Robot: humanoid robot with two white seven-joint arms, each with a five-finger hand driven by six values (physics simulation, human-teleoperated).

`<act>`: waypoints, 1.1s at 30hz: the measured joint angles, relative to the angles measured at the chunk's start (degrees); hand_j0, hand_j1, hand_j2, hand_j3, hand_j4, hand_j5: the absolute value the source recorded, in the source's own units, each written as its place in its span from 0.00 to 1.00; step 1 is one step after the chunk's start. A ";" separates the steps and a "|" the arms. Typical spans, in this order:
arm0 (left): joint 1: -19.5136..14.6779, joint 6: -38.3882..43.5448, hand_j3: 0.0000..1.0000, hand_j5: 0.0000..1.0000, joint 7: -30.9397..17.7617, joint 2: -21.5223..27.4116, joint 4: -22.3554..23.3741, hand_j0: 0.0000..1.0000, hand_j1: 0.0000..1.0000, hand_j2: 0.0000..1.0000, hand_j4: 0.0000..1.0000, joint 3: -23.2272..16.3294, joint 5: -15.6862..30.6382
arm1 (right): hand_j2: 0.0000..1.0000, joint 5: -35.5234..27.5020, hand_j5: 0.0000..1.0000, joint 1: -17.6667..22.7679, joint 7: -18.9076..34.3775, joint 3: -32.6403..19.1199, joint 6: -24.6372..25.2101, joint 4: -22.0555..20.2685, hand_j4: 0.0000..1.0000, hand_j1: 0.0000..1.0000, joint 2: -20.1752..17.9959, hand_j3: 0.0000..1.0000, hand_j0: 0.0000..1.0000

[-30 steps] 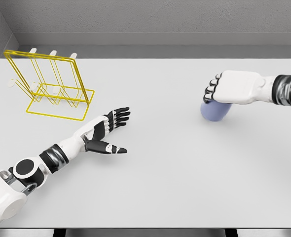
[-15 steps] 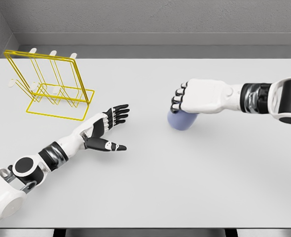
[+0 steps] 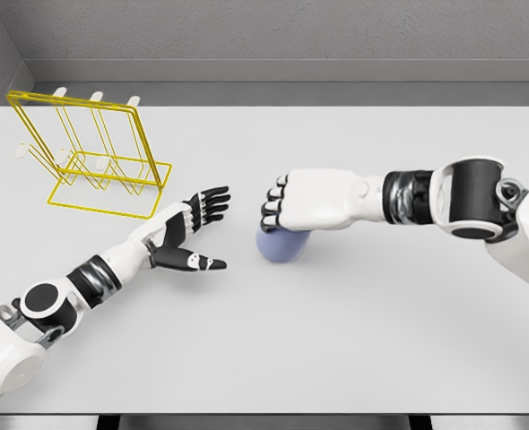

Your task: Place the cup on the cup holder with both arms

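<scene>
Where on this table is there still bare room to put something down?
Plenty: the table is bare along the near edge in front of both arms, and across the far right behind the right hand. The far left corner is crowded by the yellow cup holder. The middle is tight too, where the open left hand faces the cup under the right hand.

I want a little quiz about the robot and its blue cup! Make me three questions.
1. True or false: the right hand is closed around the blue cup.
2. Which thing is yellow? A) the table B) the cup holder C) the cup
3. Fill in: the left hand holds nothing and its fingers are ____.

Key
1. True. The hand grips the cup from above.
2. B. The yellow wire cup holder stands at the far left of the white table.
3. Open.
</scene>
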 measured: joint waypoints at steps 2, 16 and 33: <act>0.00 -0.02 1.00 1.00 0.00 0.01 0.02 1.00 1.00 1.00 1.00 0.00 0.00 | 0.54 -0.01 0.54 -0.09 0.00 0.72 -0.01 0.00 0.54 0.54 0.40 0.54 0.54; -0.09 -0.03 1.00 1.00 0.01 0.02 0.07 1.00 1.00 1.00 1.00 0.20 0.05 | 1.00 -3.41 1.00 0.00 0.00 -7.71 -0.04 0.01 1.00 1.00 0.21 1.00 1.00; -1.84 3.36 1.00 1.00 0.01 -3.74 -0.14 1.00 1.00 1.00 1.00 -0.65 -0.08 | 1.00 -29.43 1.00 29.27 0.01 -45.38 -0.05 2.95 1.00 1.00 -3.68 1.00 1.00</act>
